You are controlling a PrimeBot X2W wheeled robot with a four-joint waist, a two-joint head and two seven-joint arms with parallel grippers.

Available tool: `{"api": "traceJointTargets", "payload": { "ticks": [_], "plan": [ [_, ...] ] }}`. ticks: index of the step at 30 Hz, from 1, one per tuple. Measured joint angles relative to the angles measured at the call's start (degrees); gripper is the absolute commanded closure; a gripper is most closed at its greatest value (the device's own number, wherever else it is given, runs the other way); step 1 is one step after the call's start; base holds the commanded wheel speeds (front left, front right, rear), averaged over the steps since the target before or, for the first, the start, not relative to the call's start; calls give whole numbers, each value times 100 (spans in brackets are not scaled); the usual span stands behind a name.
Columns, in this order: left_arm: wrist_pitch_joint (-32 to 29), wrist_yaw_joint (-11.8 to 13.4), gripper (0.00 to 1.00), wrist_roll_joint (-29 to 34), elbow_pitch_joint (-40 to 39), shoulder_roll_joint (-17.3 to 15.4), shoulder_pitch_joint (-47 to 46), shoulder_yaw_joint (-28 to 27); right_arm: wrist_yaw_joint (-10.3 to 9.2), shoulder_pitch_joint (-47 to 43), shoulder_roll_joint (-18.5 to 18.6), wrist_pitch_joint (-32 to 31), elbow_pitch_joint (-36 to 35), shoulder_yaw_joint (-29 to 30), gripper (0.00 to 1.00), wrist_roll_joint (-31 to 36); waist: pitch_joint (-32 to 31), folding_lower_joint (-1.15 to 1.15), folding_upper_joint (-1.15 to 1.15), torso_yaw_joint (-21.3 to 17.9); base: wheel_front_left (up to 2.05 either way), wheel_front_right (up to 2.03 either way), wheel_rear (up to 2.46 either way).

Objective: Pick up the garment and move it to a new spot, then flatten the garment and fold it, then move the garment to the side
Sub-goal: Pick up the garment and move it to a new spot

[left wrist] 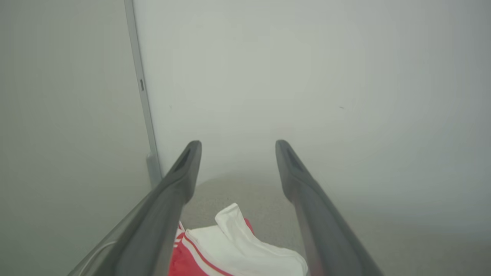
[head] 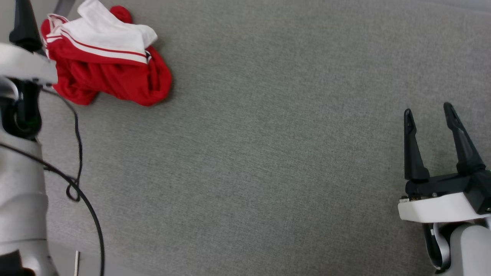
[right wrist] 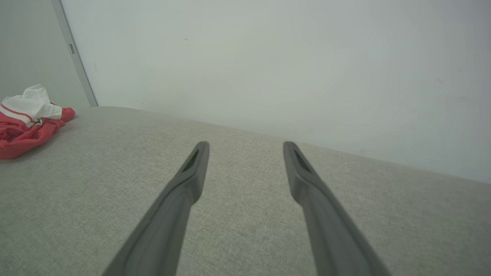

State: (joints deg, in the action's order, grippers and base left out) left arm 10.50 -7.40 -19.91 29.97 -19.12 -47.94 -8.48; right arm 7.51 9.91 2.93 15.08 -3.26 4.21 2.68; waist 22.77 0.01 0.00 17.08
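Observation:
The garment [head: 111, 73] lies crumpled in a heap at the far left of the grey fabric surface [head: 268, 153], red with a white sleeve and striped trim on top. My left gripper [left wrist: 234, 147] hovers open well above the surface, off the heap's left side, the white sleeve [left wrist: 238, 249] showing low between its fingers. In the head view one of its dark fingers [head: 23, 27] rises beside the heap's left edge. Far off at the right, my right gripper [head: 427, 110] stands open and empty over bare fabric. From the right wrist view, that gripper [right wrist: 246, 147] sees the garment [right wrist: 23, 122] far to the left.
A black cable [head: 78, 153] loops down from my left arm [head: 19, 184] over the surface's left part. A pale wall [right wrist: 268, 57] stands behind the surface, with a vertical metal strip [left wrist: 142, 96] near the garment. The surface's front edge runs along the lower left of the head view.

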Motion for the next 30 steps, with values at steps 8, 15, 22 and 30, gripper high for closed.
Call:
{"api": "traceJointTargets", "payload": {
  "ticks": [8,15,22,30],
  "plan": [
    [-1784,0,0,-1661,533,-959,-578,1076,0,198,0,0,-279,2,0,94,538,0,0,-182,0,0,0],
    [-3342,-1,0,-2700,888,-1395,-823,1686,0,315,-1,0,-439,-2,0,210,841,0,0,-300,0,0,0],
    [-4423,-1,0,-3240,1383,-1634,-1166,2076,0,425,-1,0,-628,5,0,339,1144,-1,0,-437,0,0,0],
    [-5136,-1,0,-3478,1729,-1772,-1373,2597,0,521,-1,0,-780,3,0,392,1495,-1,0,-542,0,0,0]
  ]
}}
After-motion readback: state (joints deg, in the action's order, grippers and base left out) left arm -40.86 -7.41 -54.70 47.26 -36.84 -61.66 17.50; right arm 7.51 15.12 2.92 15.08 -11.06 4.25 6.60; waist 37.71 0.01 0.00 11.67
